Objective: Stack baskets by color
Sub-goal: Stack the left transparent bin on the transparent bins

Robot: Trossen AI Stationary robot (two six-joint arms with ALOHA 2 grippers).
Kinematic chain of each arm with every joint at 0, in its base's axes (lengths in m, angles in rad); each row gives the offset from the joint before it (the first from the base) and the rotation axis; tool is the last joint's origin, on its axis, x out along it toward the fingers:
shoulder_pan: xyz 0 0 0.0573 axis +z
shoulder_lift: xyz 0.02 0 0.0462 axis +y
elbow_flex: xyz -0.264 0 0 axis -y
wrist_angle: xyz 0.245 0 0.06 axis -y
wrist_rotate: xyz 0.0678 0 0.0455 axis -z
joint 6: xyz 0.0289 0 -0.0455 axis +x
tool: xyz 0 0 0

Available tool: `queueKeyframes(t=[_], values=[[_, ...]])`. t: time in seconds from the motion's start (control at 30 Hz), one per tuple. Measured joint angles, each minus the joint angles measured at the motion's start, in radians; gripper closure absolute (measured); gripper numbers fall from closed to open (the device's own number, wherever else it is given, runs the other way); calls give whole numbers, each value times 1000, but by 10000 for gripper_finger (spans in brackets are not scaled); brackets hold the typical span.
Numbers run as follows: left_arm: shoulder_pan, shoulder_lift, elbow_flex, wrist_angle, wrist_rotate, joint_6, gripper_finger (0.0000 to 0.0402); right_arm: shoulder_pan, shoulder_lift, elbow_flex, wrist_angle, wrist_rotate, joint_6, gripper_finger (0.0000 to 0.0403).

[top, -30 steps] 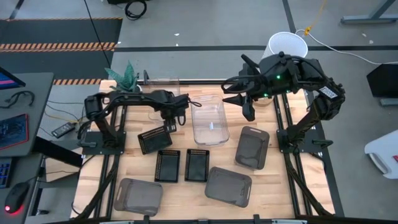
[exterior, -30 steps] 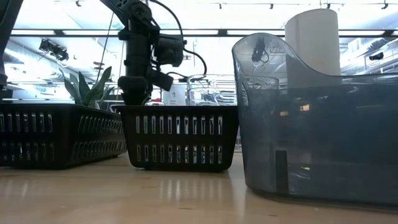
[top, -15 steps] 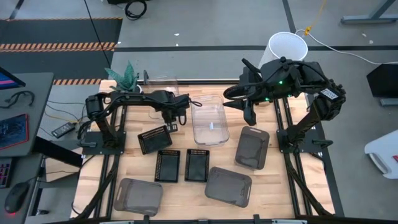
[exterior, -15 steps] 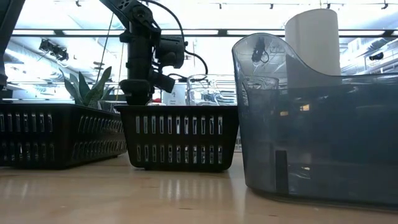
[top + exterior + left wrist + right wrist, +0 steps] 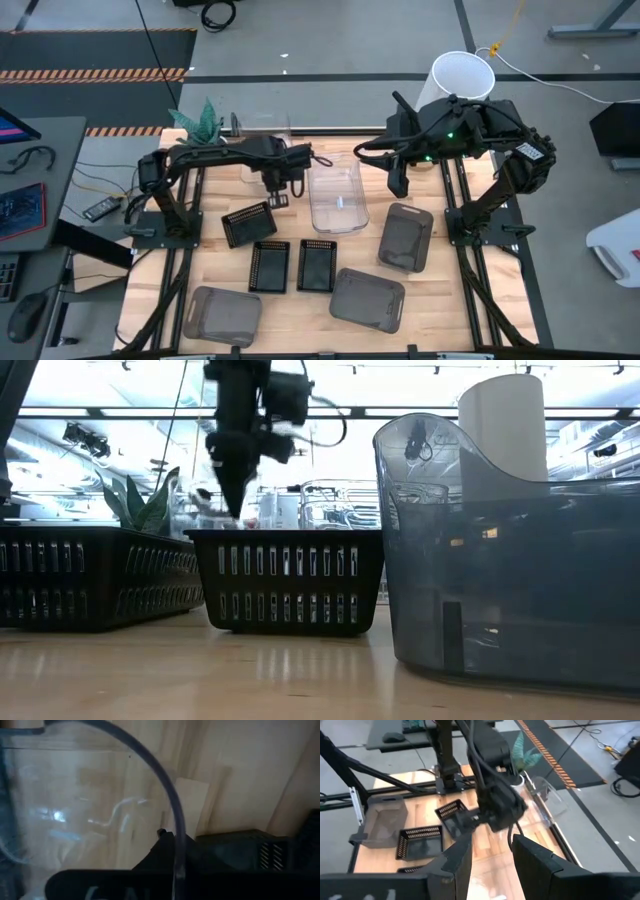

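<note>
My left gripper [image 5: 279, 190] hangs point-down over the table's far left, shut on a small clear basket [image 5: 262, 140]. The low view shows that basket [image 5: 195, 505] raised behind the black ones. The right wrist view shows it [image 5: 547, 797] beside the left arm. A larger clear basket [image 5: 337, 195] stands on the table's middle. Three black slatted baskets [image 5: 248, 222], [image 5: 268, 265], [image 5: 317, 264] and three grey baskets [image 5: 405, 237], [image 5: 367, 298], [image 5: 221, 315] rest on their bottoms. My right gripper [image 5: 492, 860] waits open, high over the far right. My left gripper holds the small clear basket by its rim [image 5: 175, 827], at a rounded corner. One dark finger [image 5: 165, 851] shows against the wall from above; the other is hidden behind the plastic. The fingers point down. The basket hangs clear of the table.
A tall white cylinder [image 5: 462, 75] stands beyond the far right corner, and a green plant [image 5: 200, 122] sits at the far left. Bare wood lies along the left edge and between the black and grey baskets.
My left gripper has risen straight up, still pointing down. The small clear basket has come up with it, off the table.
</note>
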Motion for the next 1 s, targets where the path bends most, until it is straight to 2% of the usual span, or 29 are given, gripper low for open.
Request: queueKeyframes(t=[0.23,0.5,0.73,1.0], values=[[-39,0,236,-156,-23,-73,397,0,0,0,-17,4,22,258],[-82,-1,450,-119,-6,-219,397,0,-4,0,-50,98,18,258],[-169,-1,516,-8,-8,-319,397,-1,-45,0,-138,194,41,258],[-272,0,515,129,-55,-389,397,-5,-84,0,-140,199,43,258]])
